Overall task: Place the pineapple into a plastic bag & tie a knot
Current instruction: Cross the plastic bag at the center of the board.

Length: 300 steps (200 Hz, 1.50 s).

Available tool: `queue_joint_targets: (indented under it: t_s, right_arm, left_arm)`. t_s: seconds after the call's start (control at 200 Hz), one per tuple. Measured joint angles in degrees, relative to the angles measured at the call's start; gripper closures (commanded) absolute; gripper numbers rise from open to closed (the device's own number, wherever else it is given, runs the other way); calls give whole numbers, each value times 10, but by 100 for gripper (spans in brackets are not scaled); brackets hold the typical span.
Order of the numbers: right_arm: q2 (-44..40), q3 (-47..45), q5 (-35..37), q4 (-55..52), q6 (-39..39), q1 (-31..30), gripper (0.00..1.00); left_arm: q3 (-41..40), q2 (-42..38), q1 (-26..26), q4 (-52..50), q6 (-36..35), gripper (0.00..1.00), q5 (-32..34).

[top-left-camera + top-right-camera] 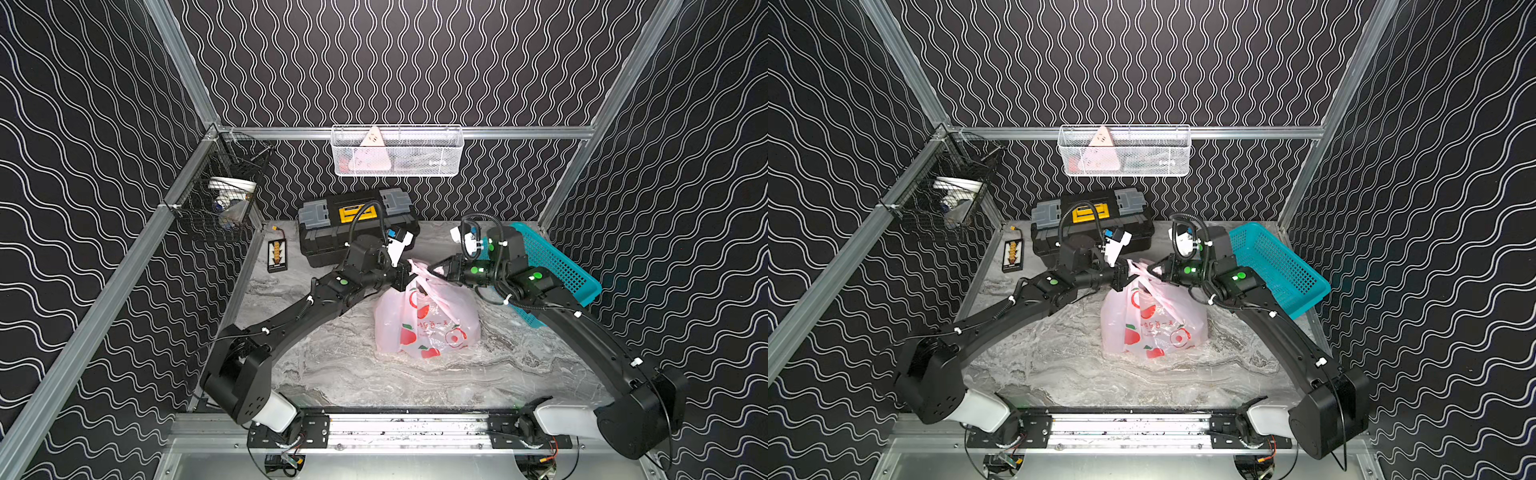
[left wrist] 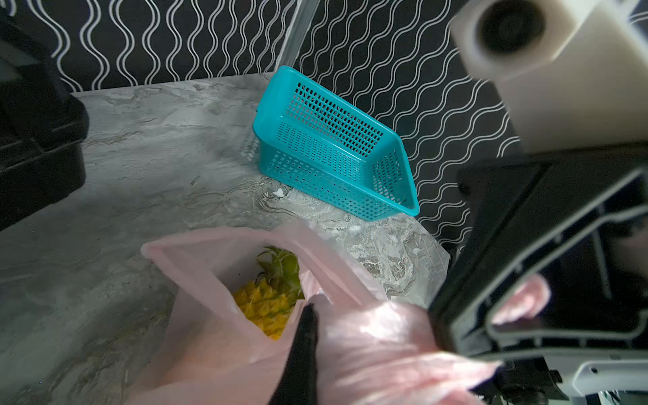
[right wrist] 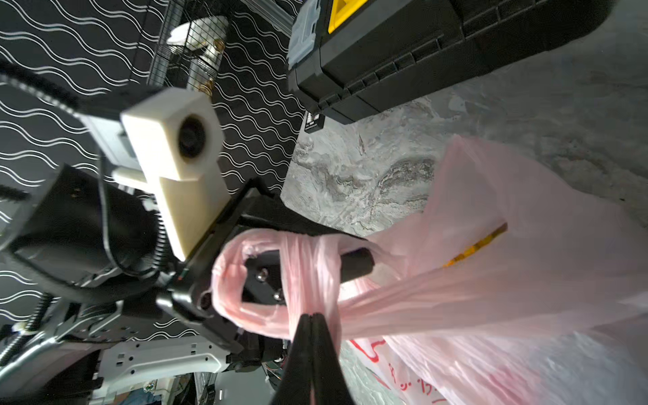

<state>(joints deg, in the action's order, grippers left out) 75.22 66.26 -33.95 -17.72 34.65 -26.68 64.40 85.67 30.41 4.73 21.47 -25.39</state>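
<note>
The plastic bag (image 1: 428, 328) stands upright mid-table, near the teal basket (image 1: 557, 266), with its handles drawn up and back to where my grippers meet. Inside it, the pineapple (image 2: 266, 305) lies tilted, leafy crown toward the basket. My left gripper (image 1: 409, 274) is closed on pink film with a handle strip looped round it, and my right gripper (image 3: 311, 317) has its jaws pressed together, pinching that strip. The toolbox (image 1: 332, 241) sits close behind, the basket leans on the right wall, and there is bare table (image 1: 353, 374) in front.

Apple-printed pink plastic bag (image 1: 428, 324) stands upright, yellow pineapple (image 2: 263, 305) inside.
</note>
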Motion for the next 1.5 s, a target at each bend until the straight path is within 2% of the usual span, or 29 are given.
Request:
queue_joint_targets:
  t_s: [0.17,0.335,0.616,0.771,0.891,1.321,1.501]
  right_arm:
    - [-2,-69,42,83,51,-47,100]
    - [25,-96,71,152,91,-80,100]
    - [69,-126,79,244,146,-95,100]
    - [69,-118,76,244,156,-96,100]
    - [70,-114,74,233,158,-95,100]
    - [36,-122,71,210,165,-81,100]
    - [29,-127,70,210,166,-80,100]
  left_arm:
    - [-31,-20,6,2,26,100,40]
    - [-40,-25,14,-2,35,100,74]
    - [-35,-27,23,-69,42,100,134]
    - [-22,-41,26,-108,40,79,147]
    - [-18,-53,28,-126,40,70,148]
    - [19,-47,29,-216,7,54,162]
    - [36,-38,23,-258,-3,52,172]
